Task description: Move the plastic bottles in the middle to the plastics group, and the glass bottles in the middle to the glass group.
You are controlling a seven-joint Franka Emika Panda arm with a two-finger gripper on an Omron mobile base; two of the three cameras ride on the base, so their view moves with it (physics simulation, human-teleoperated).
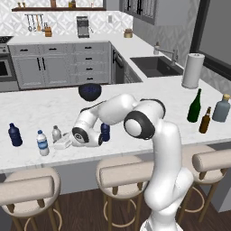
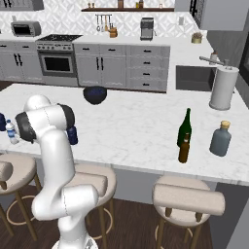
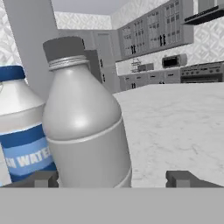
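Tool [image 3: 112,178] fingers stand wide apart in the hand view, one tip at each side of the clear greyish bottle [image 3: 83,118], which stands upright on the table [image 1: 149,97] between them without either tip pressing on it, so I judge it let go rather than held. Just beside that bottle, at its 9 o'clock in the hand view, stands the water bottle with the blue label band [image 3: 19,127]; in the left base view the same pair appear as the greyish bottle [image 1: 56,133] and the labelled one [image 1: 42,142], with a dark navy bottle [image 1: 15,135] at the 9 o'clock end of the table. That puts the greyish bottle with the plastics group, so this part looks done. Another dark navy bottle [image 1: 105,131] stands near the arm's forearm, well apart from that group, and I judge it yet to be moved. At the 3 o'clock end the slim brown bottle [image 1: 205,120] stands close by the green wine bottle [image 1: 194,106] and the grey-blue bottle [image 1: 221,108], so the glass looks sorted.
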